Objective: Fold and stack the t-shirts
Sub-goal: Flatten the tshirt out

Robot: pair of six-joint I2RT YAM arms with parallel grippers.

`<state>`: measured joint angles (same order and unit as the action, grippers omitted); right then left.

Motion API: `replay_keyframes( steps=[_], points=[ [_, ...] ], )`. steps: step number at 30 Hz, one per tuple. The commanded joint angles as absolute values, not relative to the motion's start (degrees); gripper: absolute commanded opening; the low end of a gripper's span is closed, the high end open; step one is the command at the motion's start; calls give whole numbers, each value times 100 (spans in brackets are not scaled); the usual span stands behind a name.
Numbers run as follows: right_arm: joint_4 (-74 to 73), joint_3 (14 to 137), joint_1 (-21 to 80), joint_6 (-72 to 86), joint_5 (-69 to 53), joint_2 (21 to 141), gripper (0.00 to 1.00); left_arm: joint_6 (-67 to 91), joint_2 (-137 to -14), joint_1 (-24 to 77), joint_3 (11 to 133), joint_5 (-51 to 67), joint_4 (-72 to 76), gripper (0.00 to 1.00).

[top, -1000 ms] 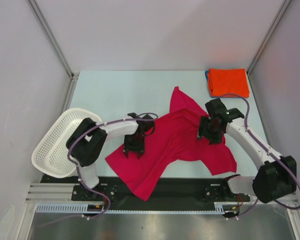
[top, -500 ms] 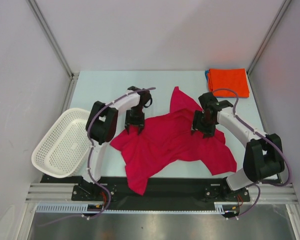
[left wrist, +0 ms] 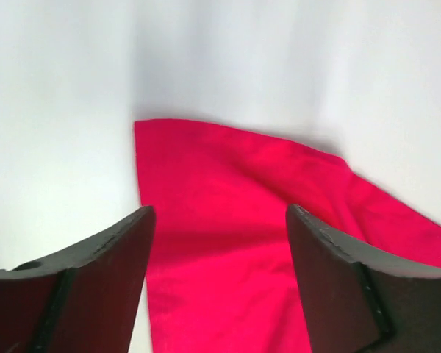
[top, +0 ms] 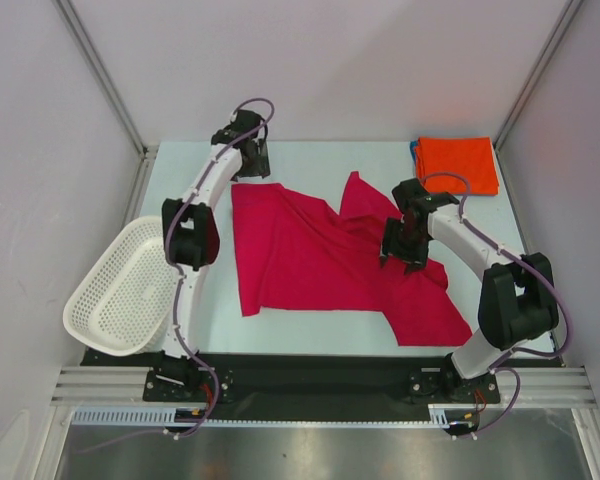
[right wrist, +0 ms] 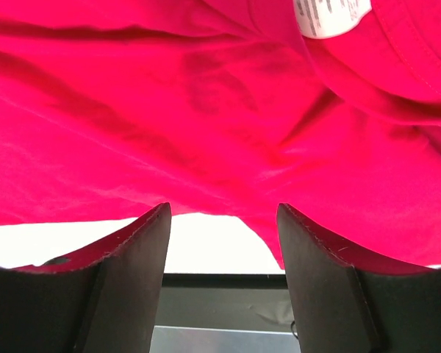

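Left wrist: left gripper (left wrist: 220, 209) spread above crimson t-shirt (left wrist: 228, 165) corner; right gripper (right wrist: 222, 207) spread too

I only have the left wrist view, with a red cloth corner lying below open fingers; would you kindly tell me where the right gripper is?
Observer: The right gripper is down over the right part of the crimson t-shirt, its fingers apart.
Operator: Thank you. Is any shirt folded already?
Observer: Yes, an orange t-shirt lies folded at the far right corner of the table.
Operator: And where is the basket?
Observer: The white basket sits at the near left, partly over the table's left edge.
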<state>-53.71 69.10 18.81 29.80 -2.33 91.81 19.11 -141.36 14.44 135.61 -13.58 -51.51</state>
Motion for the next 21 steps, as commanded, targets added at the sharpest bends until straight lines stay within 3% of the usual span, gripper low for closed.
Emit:
replay_keyframes(
  steps=[1, 3, 10, 14, 15, 17, 21],
  points=[
    [-5660, 6979, 1898, 2926, -106, 9036, 65, 1678, -12895, 1661, 13142, -1582, -4964, 79],
    [-5721, 6865, 1916, 3014, -71, 8886, 65, 1714, -12535, 1783, 12799, -1687, -5184, 77],
    [-5529, 5810, 1854, 3524, -193, 7999, 61, 2135, -9900, 2618, 9305, -1478, -4781, 71],
    [-5449, 5634, 1890, 3481, -220, 7735, 61, 2671, -8626, 3005, 7606, -1143, -4632, 57],
    [-5449, 5634, 1916, 3480, -211, 7682, 61, 2881, -8492, 3223, 7315, -1134, -4562, 48],
    [-5458, 5651, 1933, 3489, -211, 7533, 61, 3066, -8324, 3488, 6673, -1239, -4509, 42],
    [-5476, 5555, 1960, 3533, -202, 7339, 60, 3489, -8357, 3998, 6013, -1292, -4150, 45]
  ],
)
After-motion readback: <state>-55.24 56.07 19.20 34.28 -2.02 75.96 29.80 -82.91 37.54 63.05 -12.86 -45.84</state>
